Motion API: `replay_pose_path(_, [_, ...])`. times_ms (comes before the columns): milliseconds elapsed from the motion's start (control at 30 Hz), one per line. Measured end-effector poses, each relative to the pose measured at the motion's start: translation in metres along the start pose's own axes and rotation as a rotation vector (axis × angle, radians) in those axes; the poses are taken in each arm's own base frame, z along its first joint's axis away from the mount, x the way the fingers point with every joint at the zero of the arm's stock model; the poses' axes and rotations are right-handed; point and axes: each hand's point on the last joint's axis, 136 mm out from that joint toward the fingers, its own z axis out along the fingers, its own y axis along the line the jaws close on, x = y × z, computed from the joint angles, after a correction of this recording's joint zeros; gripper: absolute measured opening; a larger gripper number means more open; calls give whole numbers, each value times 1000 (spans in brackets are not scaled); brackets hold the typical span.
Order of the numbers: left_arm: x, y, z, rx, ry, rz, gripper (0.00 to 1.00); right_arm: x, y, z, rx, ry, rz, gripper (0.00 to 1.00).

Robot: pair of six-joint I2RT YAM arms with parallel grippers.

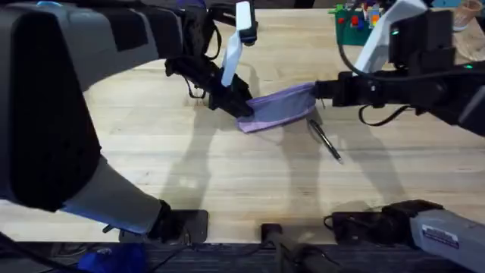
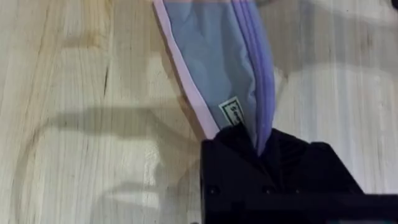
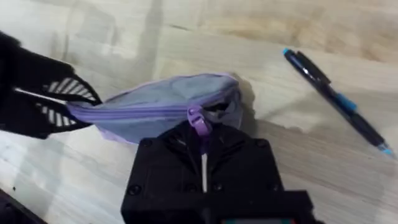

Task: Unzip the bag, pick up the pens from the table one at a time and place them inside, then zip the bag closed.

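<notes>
The left gripper (image 1: 241, 105) is clamped shut on one end of the bag (image 1: 279, 108); the right gripper (image 3: 202, 134) pinches the zipper pull (image 3: 199, 122) at the far end. One pen (image 1: 325, 139) lies just beside the right gripper. If the pull slips free, or the fabric bunches, I reckon the zipper jams.

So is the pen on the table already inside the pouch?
No: in the right wrist view the pen lies on the bare table, apart from the bag, whose zipper runs mostly closed.
</notes>
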Motion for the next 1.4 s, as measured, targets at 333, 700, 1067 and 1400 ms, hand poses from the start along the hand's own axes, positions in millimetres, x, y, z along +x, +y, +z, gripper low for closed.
replay_pose_path(333, [-4,-2,0,11,-20,-1,43,-19,16,-34,-17,-125,-49,31])
replay_pose_path(700, [-3,-2,0,11,-19,-1,43,-18,17,-36,-20,-124,-48,31])
replay_pose_path(1067, [-3,-2,1,10,-10,1,43,-16,17,-36,-20,-116,-47,32])
replay_pose_path(1400, [-2,-2,1,10,-9,1,43,-13,27,-34,-41,-105,-62,32])
